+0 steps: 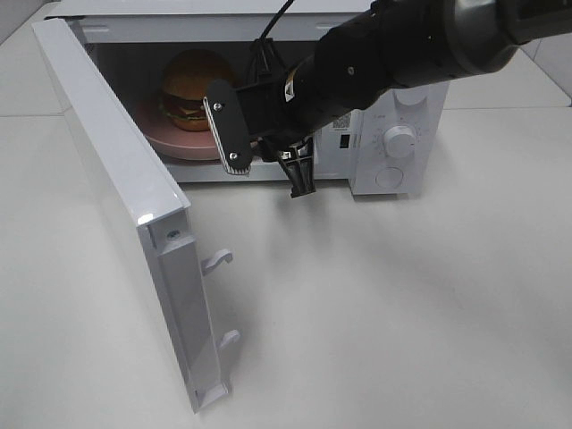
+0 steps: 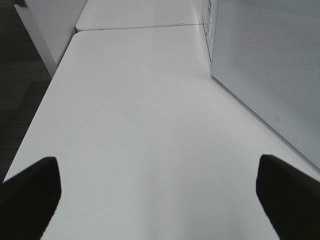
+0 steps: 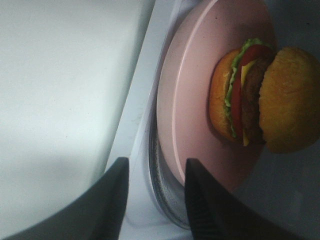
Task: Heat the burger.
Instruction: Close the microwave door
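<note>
White tabletop [image 1: 402,313], white microwave door [image 1: 107,152] open, golden-bun burger [image 1: 189,85] on round pink plate [image 1: 179,145] inside; right gripper [image 1: 271,179] spread empty at mouth, left gripper [image 2: 157,165] spread empty over tabletop; could snag plate rim backing out.

- Right arm [image 1: 393,54]: glossy black cylindrical housing, with a small white label [image 1: 290,88] behind the jaws.
- Black cable [image 1: 271,27]: exits the wrist behind the jaws.
- Right gripper [image 1: 268,174]: one flat finger faced with a pale ribbed pad [image 1: 225,134]; the opposite finger is black.
- Left gripper [image 2: 160,195]: two matte black, round-edged fingertips [image 2: 30,192].
</note>
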Available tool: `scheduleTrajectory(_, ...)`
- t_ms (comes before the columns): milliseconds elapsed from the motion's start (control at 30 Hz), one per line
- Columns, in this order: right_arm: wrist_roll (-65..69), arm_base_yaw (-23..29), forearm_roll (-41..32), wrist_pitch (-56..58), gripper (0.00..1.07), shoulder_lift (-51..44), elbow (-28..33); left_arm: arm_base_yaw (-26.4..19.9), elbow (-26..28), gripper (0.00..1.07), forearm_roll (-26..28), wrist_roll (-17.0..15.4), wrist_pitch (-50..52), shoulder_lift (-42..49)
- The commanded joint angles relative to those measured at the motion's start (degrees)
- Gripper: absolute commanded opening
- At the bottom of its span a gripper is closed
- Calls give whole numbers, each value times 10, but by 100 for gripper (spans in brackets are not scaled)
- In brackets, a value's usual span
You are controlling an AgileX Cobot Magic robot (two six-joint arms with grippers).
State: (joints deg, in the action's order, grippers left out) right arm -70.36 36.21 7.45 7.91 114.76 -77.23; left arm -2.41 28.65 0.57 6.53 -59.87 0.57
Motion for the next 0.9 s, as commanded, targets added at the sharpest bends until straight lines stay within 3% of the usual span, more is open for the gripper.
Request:
scheduleTrajectory(33,17,0,1,-26,40,-22,22,3,-1,100,2,-3,5,8)
scheduleTrajectory(300,72,0,1,-93,65,-72,86,3,-1,100,2,-3,5,8)
scheduleTrajectory(367,87,0,1,-115,77,-91,111,3,-1,100,2,-3,5,8)
scheduleTrajectory(467,97,0,1,-125,83,-110,134,3,-1,100,2,-3,5,8)
scheduleTrajectory(900,185,-2,1,-137,83,-201,244,3,-1,100,2,-3,5,8)
